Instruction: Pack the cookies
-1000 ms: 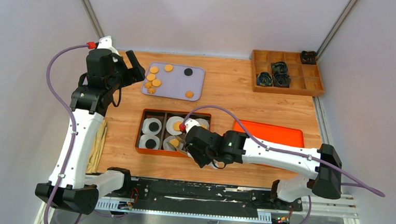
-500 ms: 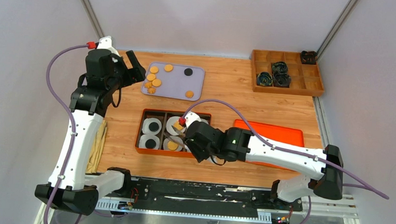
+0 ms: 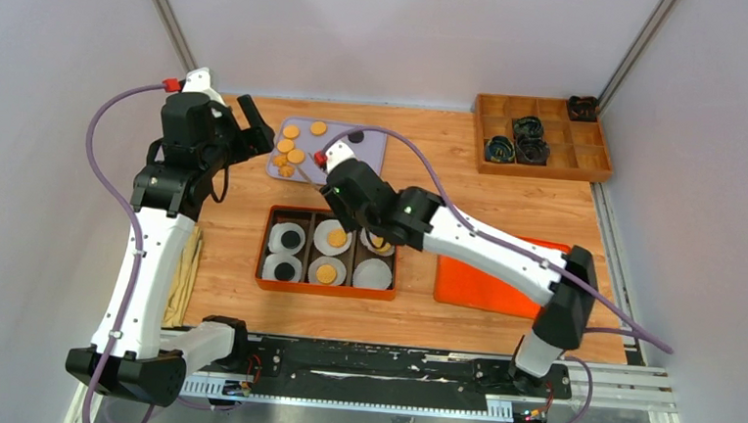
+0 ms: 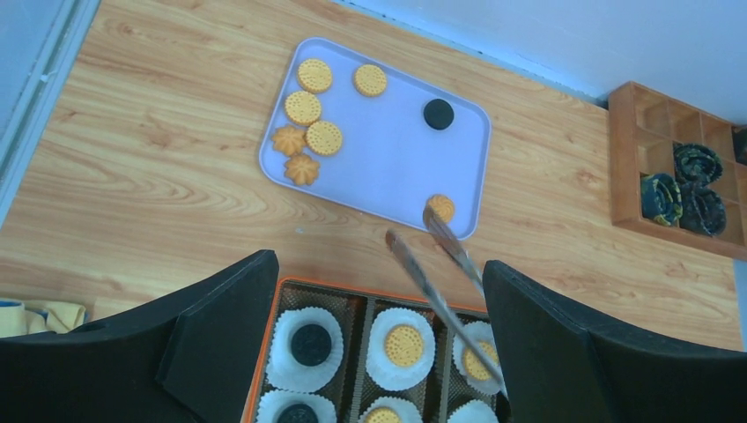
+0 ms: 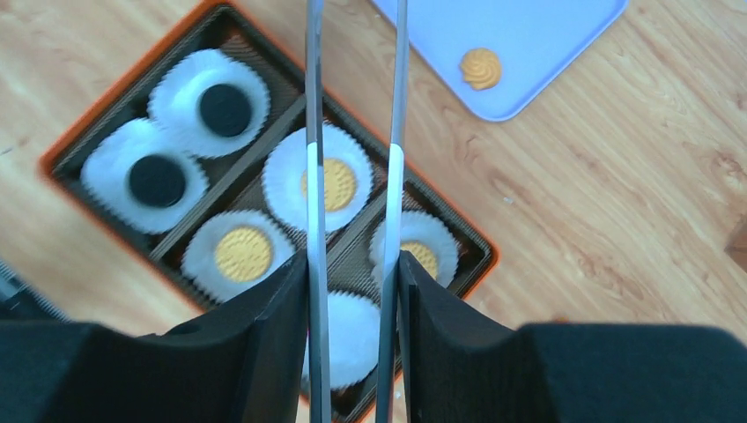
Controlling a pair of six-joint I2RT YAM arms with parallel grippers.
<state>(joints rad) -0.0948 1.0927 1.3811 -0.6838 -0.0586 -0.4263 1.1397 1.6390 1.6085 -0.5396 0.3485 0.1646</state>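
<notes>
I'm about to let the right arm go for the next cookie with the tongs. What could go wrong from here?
1. The lone cookie lies close to the purple tray's near edge. The tongs, held in the right gripper, could push it off rather than pinch it.
2. Only one empty liner shows in the box; a drop anywhere else would land on a filled cup.

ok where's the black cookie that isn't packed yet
In the left wrist view the black cookie lies near the far right corner of the lavender tray, alone, right of the golden cookies clustered at the tray's left end.
</notes>
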